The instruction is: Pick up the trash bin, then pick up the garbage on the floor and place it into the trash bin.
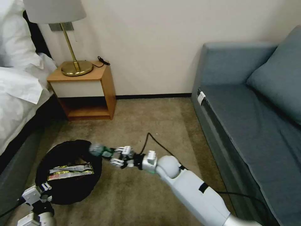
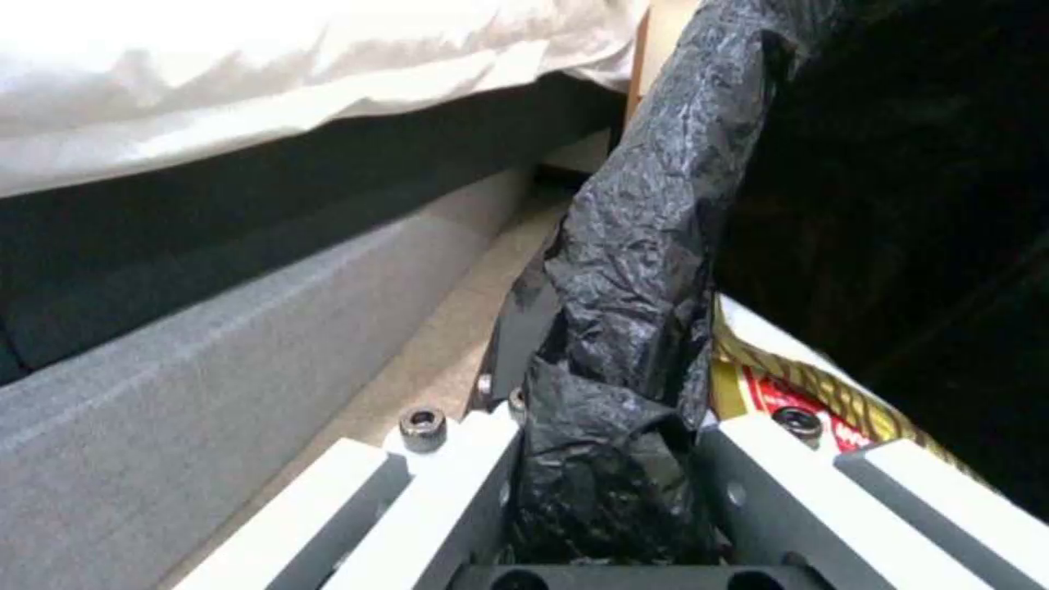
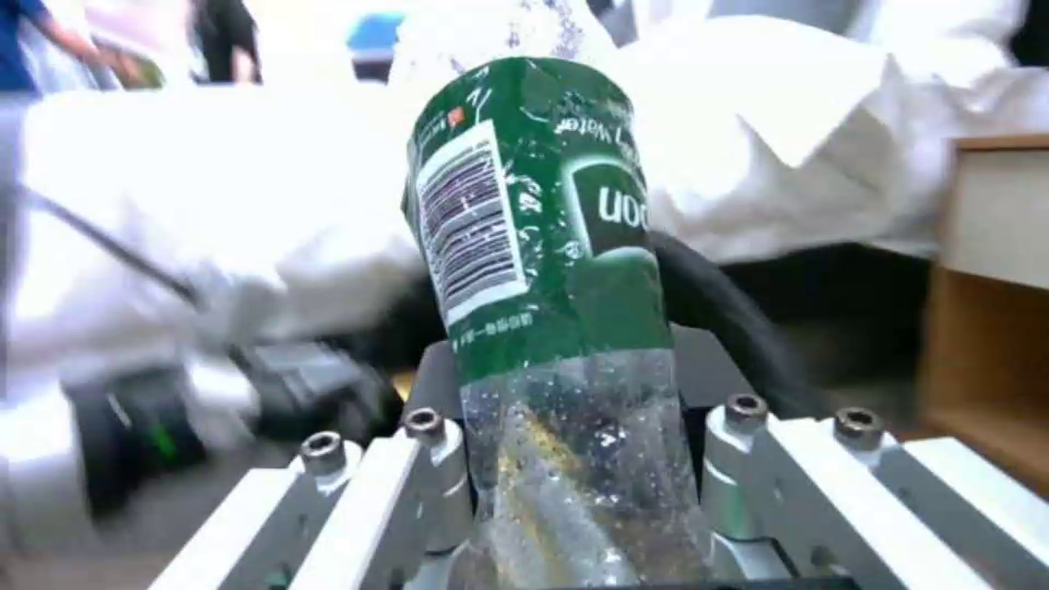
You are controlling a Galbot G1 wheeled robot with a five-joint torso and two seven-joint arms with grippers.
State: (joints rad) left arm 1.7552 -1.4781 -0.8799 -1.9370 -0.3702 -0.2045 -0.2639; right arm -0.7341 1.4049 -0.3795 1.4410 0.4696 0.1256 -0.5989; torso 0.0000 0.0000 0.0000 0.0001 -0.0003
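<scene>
Look at the bottle (image 3: 547, 270) in your right wrist view: its green label carries white lettering seen inverted, where "Water" and the letters "uoo" can be made out, plus a white barcode panel with small print too fine to read. Below the label the body is clear, crumpled plastic, beaded with droplets. Your right end effector (image 3: 579, 459) has its fingers (image 3: 743, 483) closed against the bottle's clear lower part on both sides.

In your head view that right end effector (image 1: 120, 157) reaches toward the trash bin (image 1: 70, 171) with the bottle (image 1: 99, 149) sticking out ahead of it, at the bin's near rim on the sofa side. The bin is round and black, lined with a crinkled black bag, and sits low over the carpet between the bed (image 1: 18, 94) and the arm. Inside it lies a long yellow-green snack wrapper (image 1: 70, 172); its print cannot be read there.

Your left wrist view gives what the head view cannot: the left end effector (image 2: 612, 483) is clamped on a bunched fold of the bin's rim and bag (image 2: 645, 270), and a corner of the wrapper (image 2: 809, 393) shows gold edging and a red patch. In the head view the left end effector (image 1: 44, 188) is at the bin's rim nearest you.
</scene>
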